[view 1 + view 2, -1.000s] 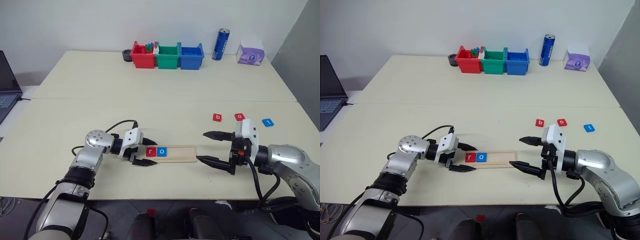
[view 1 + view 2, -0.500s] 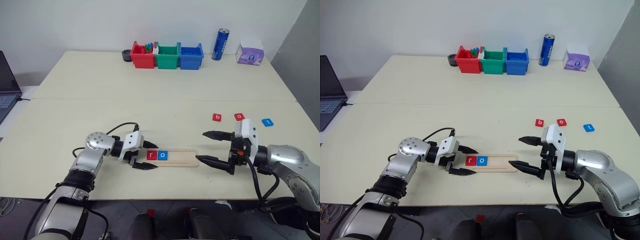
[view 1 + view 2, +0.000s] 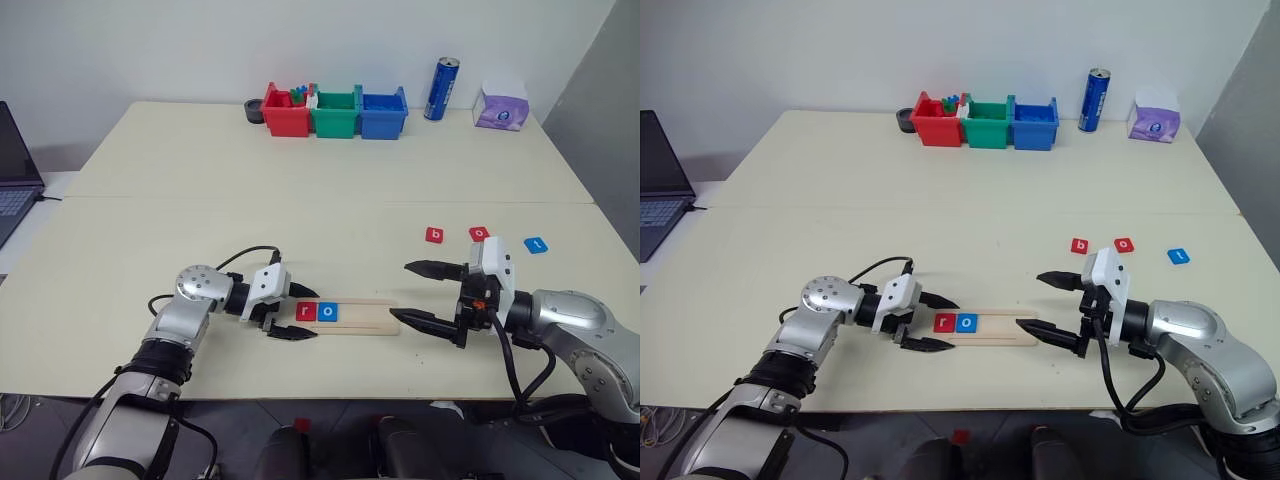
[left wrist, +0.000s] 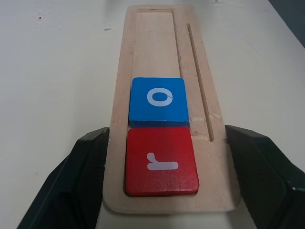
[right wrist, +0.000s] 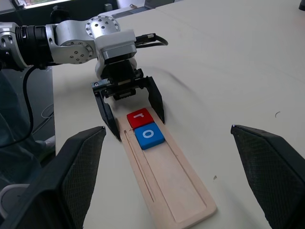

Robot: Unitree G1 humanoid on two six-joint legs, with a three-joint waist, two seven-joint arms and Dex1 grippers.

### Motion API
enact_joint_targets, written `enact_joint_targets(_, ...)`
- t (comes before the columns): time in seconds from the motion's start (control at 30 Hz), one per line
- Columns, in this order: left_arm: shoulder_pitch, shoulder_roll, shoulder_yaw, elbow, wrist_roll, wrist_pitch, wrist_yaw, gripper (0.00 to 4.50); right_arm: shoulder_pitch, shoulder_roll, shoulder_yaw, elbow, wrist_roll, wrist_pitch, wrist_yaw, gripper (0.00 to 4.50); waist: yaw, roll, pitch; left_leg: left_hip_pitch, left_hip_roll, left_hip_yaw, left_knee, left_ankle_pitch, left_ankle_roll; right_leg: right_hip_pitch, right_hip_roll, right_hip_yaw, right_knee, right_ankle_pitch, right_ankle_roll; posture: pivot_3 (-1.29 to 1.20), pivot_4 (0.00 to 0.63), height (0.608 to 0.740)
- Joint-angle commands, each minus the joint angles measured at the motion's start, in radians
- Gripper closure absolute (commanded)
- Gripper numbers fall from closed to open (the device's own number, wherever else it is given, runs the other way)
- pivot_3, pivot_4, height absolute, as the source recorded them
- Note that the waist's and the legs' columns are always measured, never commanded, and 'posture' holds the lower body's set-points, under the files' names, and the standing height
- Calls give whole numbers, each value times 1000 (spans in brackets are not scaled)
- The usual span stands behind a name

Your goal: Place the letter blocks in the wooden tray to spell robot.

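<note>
The left gripper [image 3: 293, 314] grips the left end of the thin pale wooden tray [image 3: 365, 314], one finger on each long side. In the tray lie the red "r" tile [image 3: 304, 311] and the blue "o" tile [image 3: 327, 312]. The right gripper [image 3: 423, 296] hangs wide open and empty at the tray's right end. Far right wait the red "b" tile [image 3: 435, 235], the red "o" tile [image 3: 480, 233] and the blue "t" tile [image 3: 536, 244]. I think "b" must be taken next.
</note>
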Motion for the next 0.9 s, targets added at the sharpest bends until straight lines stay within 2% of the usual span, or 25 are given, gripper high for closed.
enact_joint_targets(0.03,-21,-13,-11,-12,5,-3,12,1107,-7,2,-6,-28,7,-14,-3,0,0,0,0,0,0,0,0,0,0,0,0,0,0,0,0,0,150,740)
enact_joint_targets(0.57,-23,-22,-25,-11,3,-1,7,1107,-5,9,1,-28,5,-18,-11,0,0,0,0,0,0,0,0,0,0,0,0,0,0,0,0,0,150,740)
enact_joint_targets(0.63,-24,-21,-25,-11,3,4,8,382,-5,8,2,-25,4,-20,-10,0,0,0,0,0,0,0,0,0,0,0,0,0,0,0,0,0,150,740)
enact_joint_targets(0.7,-22,-18,-23,-15,1,10,7,54,-4,8,2,-26,5,-21,-10,0,0,0,0,0,0,0,0,0,0,0,0,0,0,0,0,0,150,740)
enact_joint_targets(0.9,-17,-9,-17,-40,-11,32,1,54,-1,6,0,-29,6,-20,-9,0,0,0,0,0,0,0,0,0,0,0,0,0,0,0,0,0,150,740)
